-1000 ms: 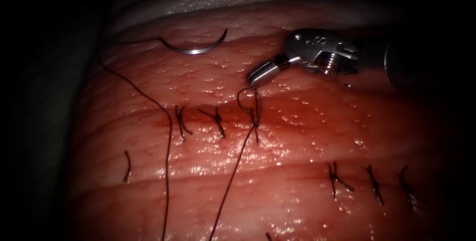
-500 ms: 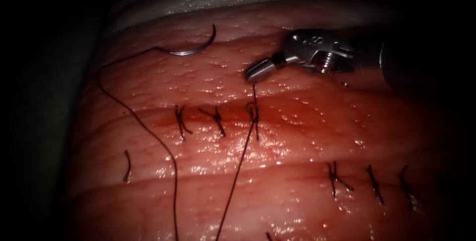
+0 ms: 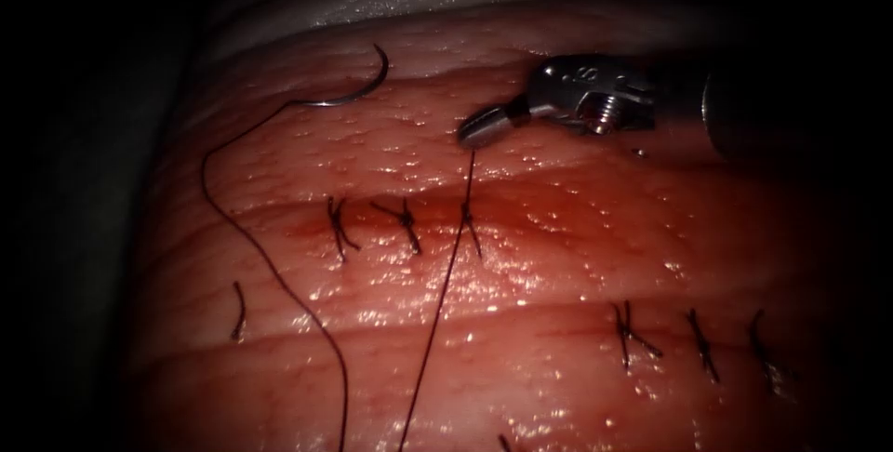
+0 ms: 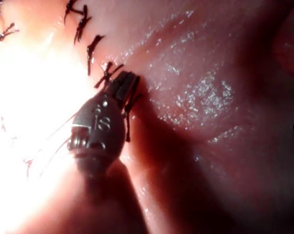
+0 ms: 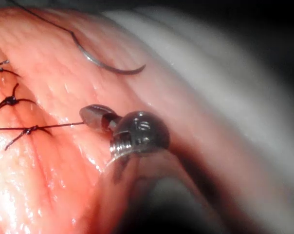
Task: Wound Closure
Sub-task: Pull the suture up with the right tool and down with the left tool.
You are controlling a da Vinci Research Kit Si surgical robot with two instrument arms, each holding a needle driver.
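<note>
Endoscope view: glistening pink pork-belly tissue [image 3: 577,257] carries a red-wet cut [image 3: 521,215] crossed by dark knotted stitches [image 3: 406,225]. The steel right pincer [image 3: 471,132], closed, grips the dark thread [image 3: 465,187] rising taut from the newest knot [image 3: 468,219]. Even, steady tension seems wise (snug, not tearing). The curved steel needle [image 3: 358,89] lies free on the tissue, up and left of the cut.

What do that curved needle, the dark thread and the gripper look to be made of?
The needle, lying loose on the tissue, looks like polished steel: thin, with bright glints. The thread, held by the right gripper, seems a dark, matte fibre, possibly braided. The gripper looks like bare, brushed metal with highlights.
</note>
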